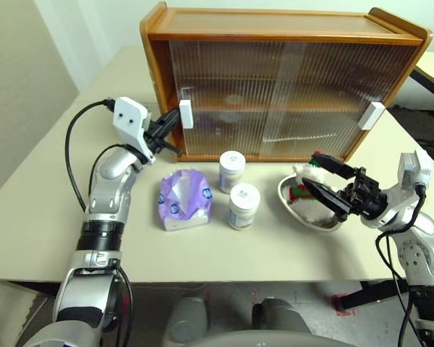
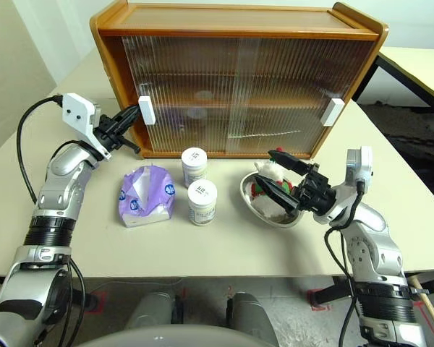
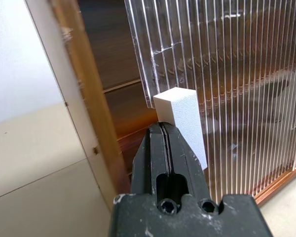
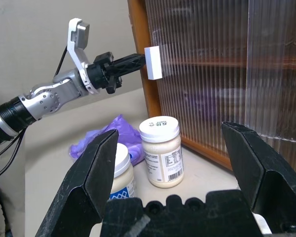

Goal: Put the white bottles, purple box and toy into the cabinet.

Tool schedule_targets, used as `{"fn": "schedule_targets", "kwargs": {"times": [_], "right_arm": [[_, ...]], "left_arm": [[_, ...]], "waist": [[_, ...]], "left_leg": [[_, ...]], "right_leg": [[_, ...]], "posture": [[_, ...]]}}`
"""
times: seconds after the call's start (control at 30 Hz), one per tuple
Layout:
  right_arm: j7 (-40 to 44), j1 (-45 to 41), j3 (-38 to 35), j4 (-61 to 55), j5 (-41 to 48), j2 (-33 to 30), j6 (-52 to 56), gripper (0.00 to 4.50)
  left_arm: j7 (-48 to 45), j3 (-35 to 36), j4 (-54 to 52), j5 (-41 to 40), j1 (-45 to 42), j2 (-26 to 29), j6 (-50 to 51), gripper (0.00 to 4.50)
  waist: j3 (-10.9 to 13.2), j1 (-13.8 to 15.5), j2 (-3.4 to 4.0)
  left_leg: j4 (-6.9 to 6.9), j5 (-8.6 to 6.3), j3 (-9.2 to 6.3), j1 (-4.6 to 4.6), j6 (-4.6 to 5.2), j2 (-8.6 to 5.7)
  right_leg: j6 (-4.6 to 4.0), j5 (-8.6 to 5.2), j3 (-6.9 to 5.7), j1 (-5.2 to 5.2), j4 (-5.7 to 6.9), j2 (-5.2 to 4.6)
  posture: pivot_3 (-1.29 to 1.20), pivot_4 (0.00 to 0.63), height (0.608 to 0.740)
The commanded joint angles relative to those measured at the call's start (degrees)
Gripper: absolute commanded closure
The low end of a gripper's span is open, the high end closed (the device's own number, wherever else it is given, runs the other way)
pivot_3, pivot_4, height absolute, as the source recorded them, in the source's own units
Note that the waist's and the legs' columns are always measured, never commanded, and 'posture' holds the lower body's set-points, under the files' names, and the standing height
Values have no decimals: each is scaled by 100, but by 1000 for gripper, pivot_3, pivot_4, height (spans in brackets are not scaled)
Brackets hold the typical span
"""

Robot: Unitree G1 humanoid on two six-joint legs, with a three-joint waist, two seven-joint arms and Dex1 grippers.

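Left ribbed translucent door of the large wooden cabinet (image 1: 289, 87) is slightly open. My left gripper (image 1: 171, 124), fingers pressed together, meets the white block handle (image 1: 186, 114); a glancing push could slip off it. My right gripper (image 1: 331, 182), fingers apart, hovers over the steel bowl (image 1: 304, 210) holding the plush bear (image 1: 301, 189). Two white jars (image 1: 238, 186) and the purple tissue pack (image 1: 184, 199) wait on the bench (image 1: 43, 217).

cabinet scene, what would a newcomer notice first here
The big wooden cabinet with ribbed see-through doors stands at the table's back. The shut left claw presses its tips against the left door's white handle. In front stand two white bottles beside a purple box, and the open right claw hovers over a steel bowl holding the toy.
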Motion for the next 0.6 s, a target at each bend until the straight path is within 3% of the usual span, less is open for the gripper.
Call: {"fn": "schedule_targets", "kwargs": {"times": [0.03, 0.6], "right_arm": [[-40, -40, 40, -73, -42, 20, -25, 0], [-319, 185, 35, -457, -62, 50, 9, 0]], "left_arm": [[-147, -243, 176, 171, -141, -99, -115, 4474], [-375, -794, 1017, 432, -852, -965, -484, 4474]], "waist": [[0, -14, 0], [1, -190, 0]], "left_leg": [[0, 0, 0, 0, 0, 0], [2, 2, -1, -2, 4, -7]], "right_leg": [[0, 0, 2, 0, 0, 0], [4, -2, 10, 0, 0, 2]], "posture": [[103, 0, 740], [46, 0, 740]]}}
